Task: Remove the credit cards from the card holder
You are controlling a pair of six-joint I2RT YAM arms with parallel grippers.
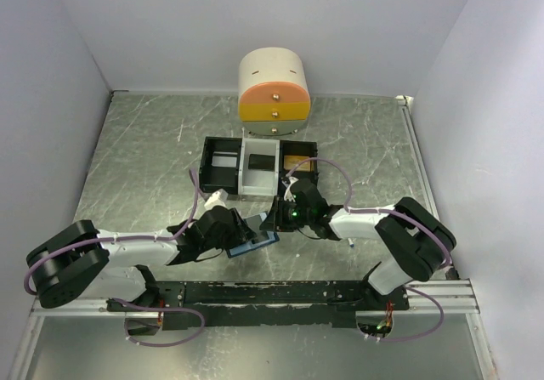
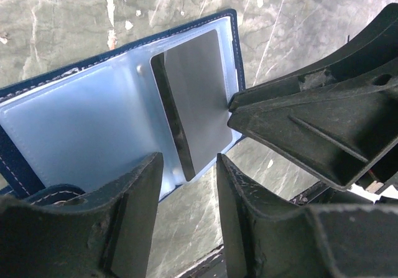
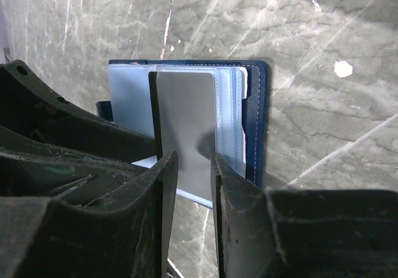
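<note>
Nothing to read anywhere on this table.

We're close on the open card holder now, and its clear pockets are blank. The credit card shows a plain grey face with no number, name or logo legible. From above, the round drawer unit and the black-and-white tray carry no lettering that can be made out either.
</note>
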